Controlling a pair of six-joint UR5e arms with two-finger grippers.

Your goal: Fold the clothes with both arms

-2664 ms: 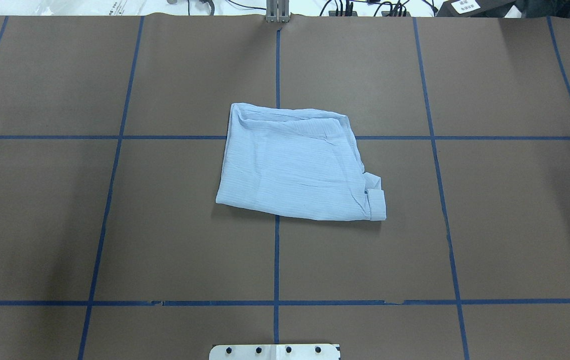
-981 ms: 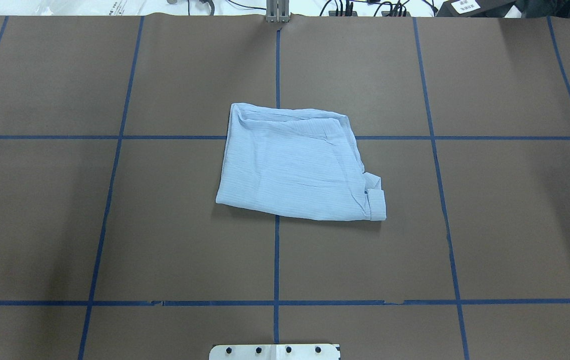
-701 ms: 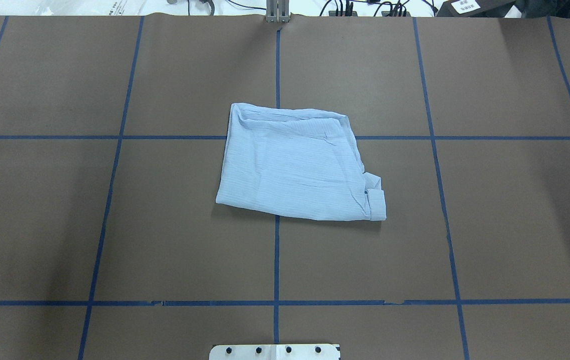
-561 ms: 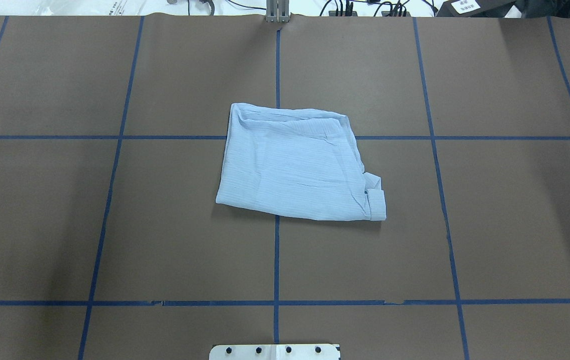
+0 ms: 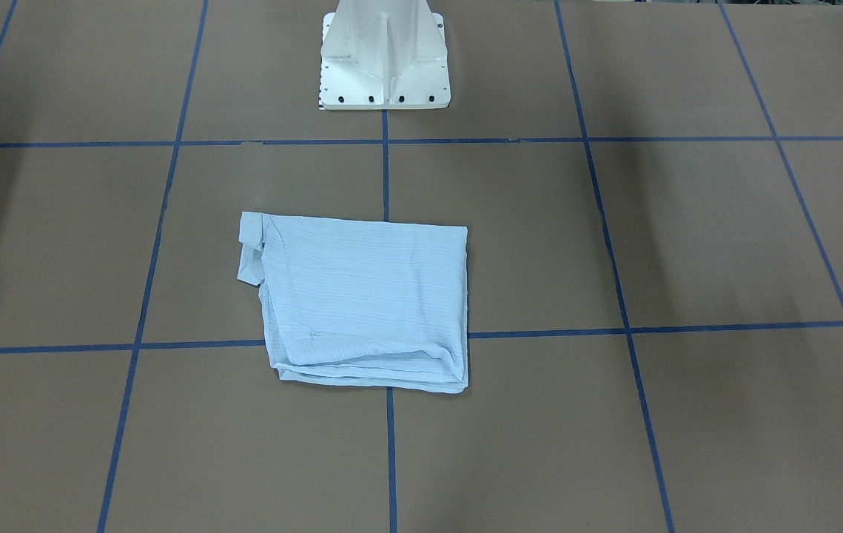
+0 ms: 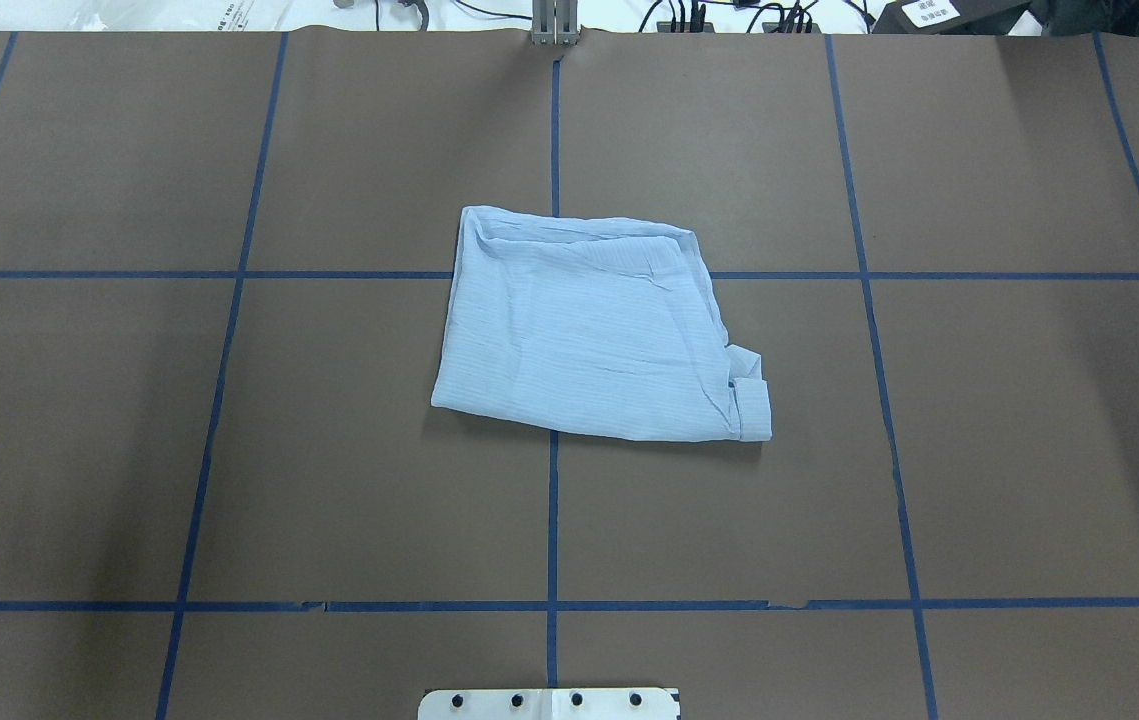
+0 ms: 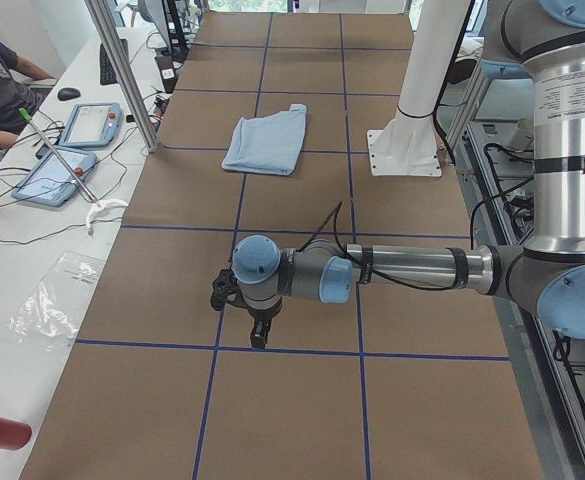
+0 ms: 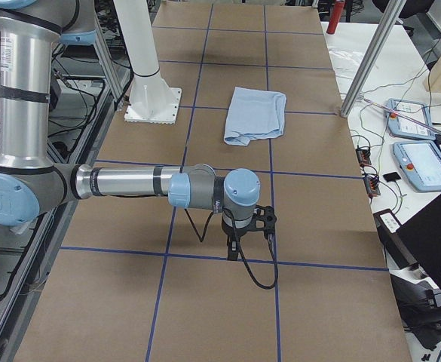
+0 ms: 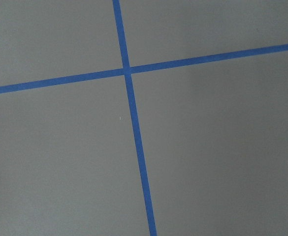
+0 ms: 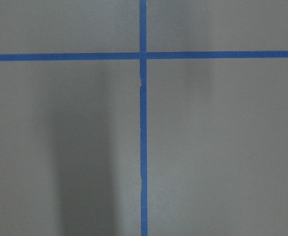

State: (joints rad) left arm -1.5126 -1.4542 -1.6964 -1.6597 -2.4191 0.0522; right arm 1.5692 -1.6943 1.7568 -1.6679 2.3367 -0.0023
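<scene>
Left gripper, black with two fingers, points straight down over the brown table near its left end, on the left arm, which reaches out level from the robot's side. It shows only in the side view, so I cannot tell whether its fingers are spread or closed; it holds nothing. Right gripper mirrors it near the right end, pointing down at the end of the level right arm, and its finger state cannot be told either; it too holds nothing. Both are well apart from the shirt. That pale blue shirt lies folded into a rough rectangle about midway between the two ends, a little closer to the far edge than to the robot's edge, flat, with nothing touching it. Stacked layers show along its far edge, and a small banded flap sticks out at the corner nearest the robot's right. Blue tape marks a grid on the table, and two lines cross under the shirt. Each wrist camera sees only brown surface with a tape crossing. White pedestal stands at the middle of the robot's edge.
</scene>
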